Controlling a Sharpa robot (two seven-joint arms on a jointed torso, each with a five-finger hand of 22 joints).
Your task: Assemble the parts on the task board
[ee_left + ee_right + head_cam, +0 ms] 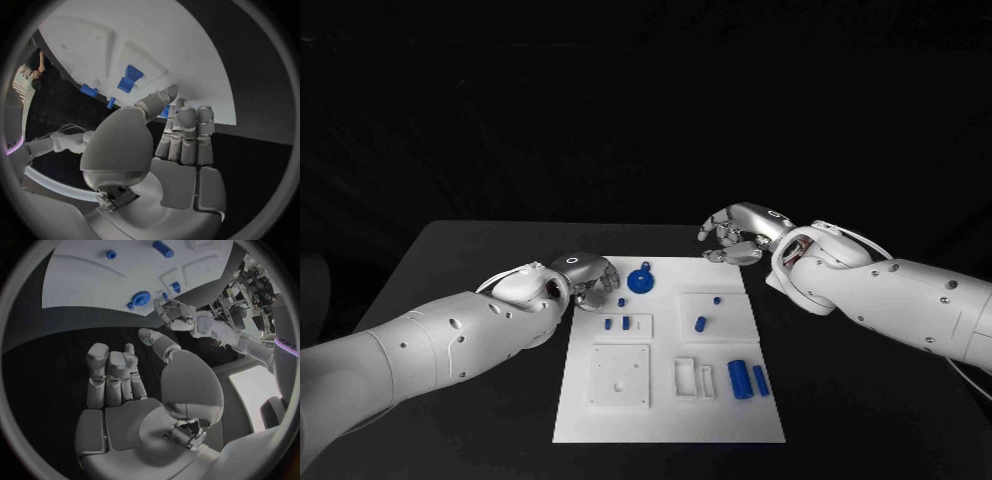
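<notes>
The black worktop (473, 260) lies under me, with the white task board (668, 420) in its middle. My right arm (906, 300) and my left arm (416, 345) reach in from either side.

My left hand (583, 276) rests at the board's left edge near its far corner, fingers held straight and side by side in the wrist view, the thumb reaching toward a small blue part; I cannot tell whether it pinches anything. My right hand (740, 232) hovers over the dark worktop just past the board's far right corner, fingers loosely curled and apart, holding nothing.

On the board, a blue gear with a stem (640, 279) lies near the far edge, just beside my left hand. Two blue cylinders (749, 381) lie side by side near the right edge, next to a white frame (694, 377). Small blue pegs (617, 323) stand in a raised oblong plate, and another peg (700, 323) in the plate to its right.

I can read no writing or labels on any of it.
</notes>
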